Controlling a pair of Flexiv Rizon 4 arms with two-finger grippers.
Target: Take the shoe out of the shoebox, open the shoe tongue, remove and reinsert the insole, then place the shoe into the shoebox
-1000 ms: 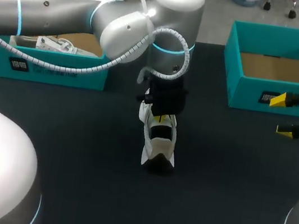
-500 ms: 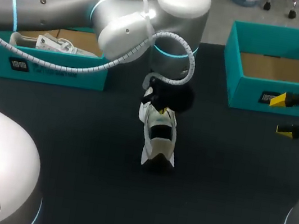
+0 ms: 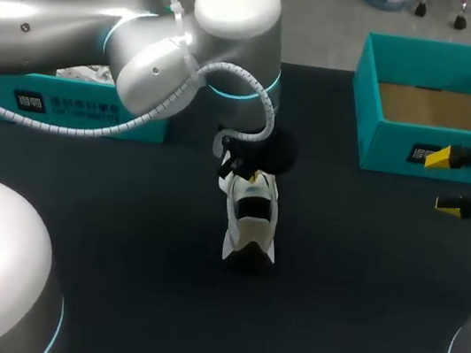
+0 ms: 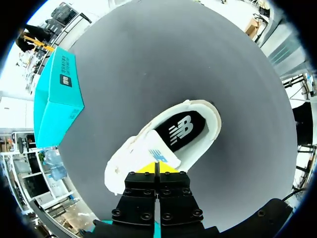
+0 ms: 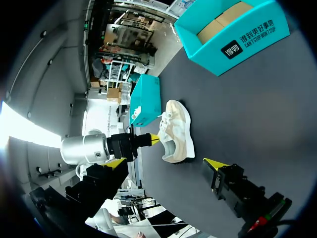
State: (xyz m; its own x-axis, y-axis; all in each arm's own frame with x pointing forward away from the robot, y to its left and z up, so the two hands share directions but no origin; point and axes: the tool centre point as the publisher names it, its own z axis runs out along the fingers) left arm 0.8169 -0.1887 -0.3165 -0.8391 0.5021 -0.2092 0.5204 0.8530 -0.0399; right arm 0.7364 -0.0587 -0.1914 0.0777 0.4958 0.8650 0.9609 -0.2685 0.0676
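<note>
While upright, white shoe (image 3: 250,225) with black insole (image 4: 181,131); left tool (image 4: 157,168) pressed together, right tool (image 3: 443,183) spread.

- Left shoebox (image 3: 93,114), front wall: dark label (image 3: 30,101) with white print, too small to make out.
- Right shoebox (image 3: 367,108), front wall: dark label (image 3: 424,154) with white print in one line.
- Shoe (image 4: 143,148), on the counter: white logo mark (image 4: 181,131) on the dark insole (image 4: 190,121); small blue mark on the tongue.
</note>
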